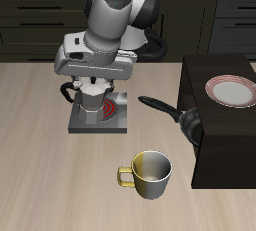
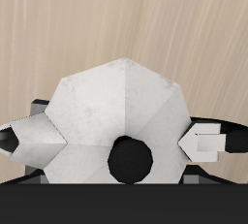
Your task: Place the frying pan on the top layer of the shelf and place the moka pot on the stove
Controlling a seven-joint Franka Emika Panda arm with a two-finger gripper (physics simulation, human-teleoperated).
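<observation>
Gripper [image 2: 114,143]: fingers on either side of the moka pot [image 2: 118,121], clasping it.
Moka pot: above the stove [image 1: 100,118]; contact with the burner cannot be told.
Frying pan [image 1: 186,121]: handle out beside the shelf [image 1: 218,125].
Also: plate [image 1: 234,90] on shelf, mug [image 1: 148,175] near front.

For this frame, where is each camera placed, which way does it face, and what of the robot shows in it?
Exterior view: sits in front of and above the table, looking down at the stove, shelf, frying pan and mug; it shows the arm and the gripper low over the stove.
Wrist view: sits on the gripper, looking straight down on the moka pot; two fingertips flank the pot.
Shared: the moka pot, gripper and tabletop.
</observation>
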